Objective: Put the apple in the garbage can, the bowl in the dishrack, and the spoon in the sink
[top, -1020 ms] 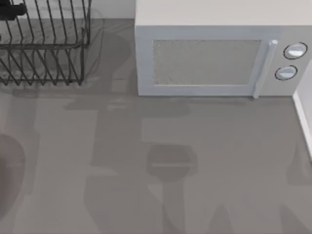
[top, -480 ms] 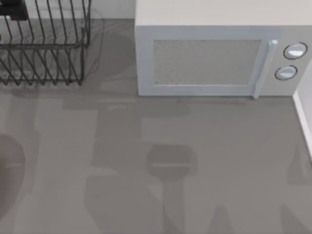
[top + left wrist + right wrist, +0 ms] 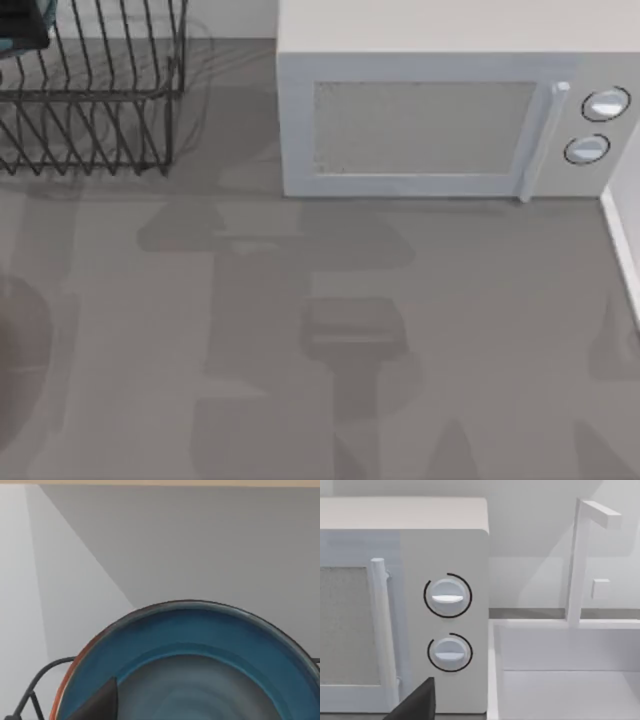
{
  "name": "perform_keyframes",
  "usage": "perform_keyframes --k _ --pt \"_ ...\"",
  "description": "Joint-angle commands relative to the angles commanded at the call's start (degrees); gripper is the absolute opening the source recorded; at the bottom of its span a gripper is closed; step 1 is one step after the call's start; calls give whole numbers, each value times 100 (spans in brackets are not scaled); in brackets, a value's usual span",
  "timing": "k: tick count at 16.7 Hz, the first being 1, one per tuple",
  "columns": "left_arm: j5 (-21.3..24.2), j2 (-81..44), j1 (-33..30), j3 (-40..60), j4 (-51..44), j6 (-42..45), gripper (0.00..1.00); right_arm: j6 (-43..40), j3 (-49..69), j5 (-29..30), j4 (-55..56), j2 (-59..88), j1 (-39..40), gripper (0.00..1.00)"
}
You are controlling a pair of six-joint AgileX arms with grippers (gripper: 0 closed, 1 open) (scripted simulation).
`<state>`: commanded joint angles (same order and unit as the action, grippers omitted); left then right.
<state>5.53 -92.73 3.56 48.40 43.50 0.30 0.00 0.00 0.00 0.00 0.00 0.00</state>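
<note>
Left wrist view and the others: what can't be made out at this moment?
- Bowl: lower part cut off by the left wrist view's edge, so whether it rests in the dishrack is unclear.
- Left pincer: a dark finger crosses the bowl's inside; its grip is cut off.
- Right pincer: one dark fingertip before the microwave; open or shut unknown.
- Sink: bottom cut off.

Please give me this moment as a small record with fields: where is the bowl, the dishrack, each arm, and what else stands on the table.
bowl: blue-teal, orange-brown rim, close before the left wrist camera, above the rack's wire
dishrack: black wire rack, top view's far left
left gripper: at the dishrack's far-left corner, with the bowl
right gripper: a dark fingertip facing the microwave's dials
microwave: white, door closed, far right
sink: white basin with faucet, beside the microwave
table: grey
</note>
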Motion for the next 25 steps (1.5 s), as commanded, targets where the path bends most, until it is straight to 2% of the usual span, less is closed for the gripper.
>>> perform_keyframes --k 4,13,16,20,25 --pt "-109 1613 -49 -845 -760 -11 100 0 0 0 0 0 0 100" --pt "-391 6833 -235 -3461 -3123 121 100 0 0 0 0 0 0 100" --pt "-472 8184 -297 -4195 -3780 81 100 0 0 0 0 0 0 100" --pt "-542 9152 -349 -4765 -4284 -11 100 0 0 0 0 0 0 100" --pt "-553 9273 -356 -4840 -4350 -30 100 0 0 0 0 0 0 100"
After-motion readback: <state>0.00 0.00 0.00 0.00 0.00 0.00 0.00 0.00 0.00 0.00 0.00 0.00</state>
